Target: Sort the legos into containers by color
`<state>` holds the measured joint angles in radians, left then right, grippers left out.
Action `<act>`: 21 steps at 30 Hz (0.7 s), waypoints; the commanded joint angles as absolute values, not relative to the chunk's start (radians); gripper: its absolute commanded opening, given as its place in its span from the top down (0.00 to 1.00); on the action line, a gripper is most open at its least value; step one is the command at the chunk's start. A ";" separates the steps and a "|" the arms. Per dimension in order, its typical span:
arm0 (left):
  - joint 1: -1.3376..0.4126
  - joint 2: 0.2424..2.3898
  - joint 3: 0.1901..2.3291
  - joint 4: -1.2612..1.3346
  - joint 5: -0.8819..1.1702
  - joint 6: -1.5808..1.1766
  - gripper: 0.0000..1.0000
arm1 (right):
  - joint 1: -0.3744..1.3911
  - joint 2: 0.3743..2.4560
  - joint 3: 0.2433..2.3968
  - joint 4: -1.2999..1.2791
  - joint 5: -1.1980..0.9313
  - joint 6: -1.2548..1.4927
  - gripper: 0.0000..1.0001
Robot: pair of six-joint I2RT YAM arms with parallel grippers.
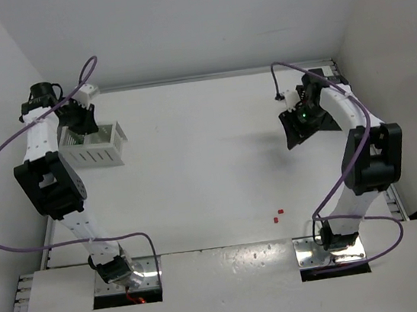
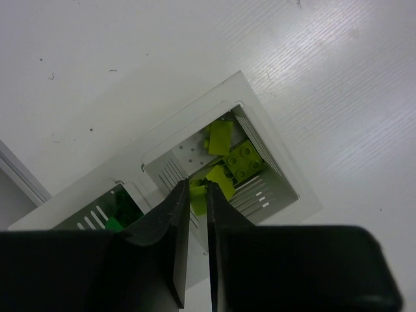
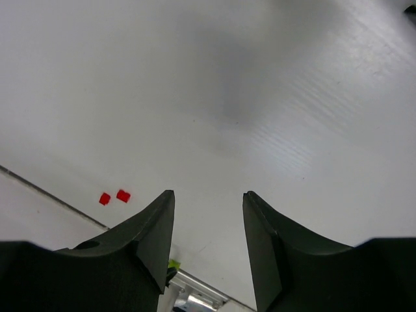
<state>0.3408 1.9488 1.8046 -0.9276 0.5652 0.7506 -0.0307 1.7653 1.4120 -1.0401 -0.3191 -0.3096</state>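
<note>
Yellow-green legos (image 2: 244, 158) fill white bin (image 2: 188, 130) beneath left end effector (image 2: 197, 186).

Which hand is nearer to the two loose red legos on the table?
Right. The right hand hangs over the table just beyond the red legos, on their side; the left hand is far across, over the white container.

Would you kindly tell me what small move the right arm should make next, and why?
Probably lower the right gripper toward the two red bricks lying loose on the table, nearer its base: its jaws stand open and empty.
</note>
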 commanded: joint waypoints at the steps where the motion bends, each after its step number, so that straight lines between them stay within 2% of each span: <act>1: 0.331 1.939 1.813 -0.928 0.575 0.755 0.82 | -0.012 1.681 1.355 -1.060 -0.334 -0.396 0.53; 3: 0.331 1.928 1.792 -0.928 0.575 0.764 0.66 | -0.003 1.663 1.312 -1.060 -0.334 -0.408 0.52; 4: 0.331 1.928 1.792 -0.919 0.575 0.764 0.52 | -0.003 1.643 1.296 -1.060 -0.334 -0.422 0.52; 6: 0.331 1.908 1.782 -0.910 0.601 0.764 0.46 | 0.018 1.620 1.243 -1.060 -0.334 -0.431 0.51; 8: 0.331 1.908 1.772 -0.910 0.612 0.764 0.43 | 0.037 1.588 1.179 -1.037 -0.316 -0.431 0.51; 14: 0.322 1.818 1.740 -0.900 0.707 0.755 0.43 | 0.144 1.523 1.004 -0.974 -0.246 -0.431 0.51; 17: 0.298 1.734 1.660 -0.891 0.776 0.755 0.43 | 0.204 1.513 0.940 -0.930 -0.187 -0.431 0.53; 21: 0.186 1.496 1.428 -0.836 0.787 0.764 0.43 | 0.293 1.531 0.930 -0.920 -0.172 -0.420 0.53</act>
<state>0.2615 1.6650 1.5421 -0.8780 0.7139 0.7506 0.2489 1.5436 0.9215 -0.9691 -0.2039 -0.4168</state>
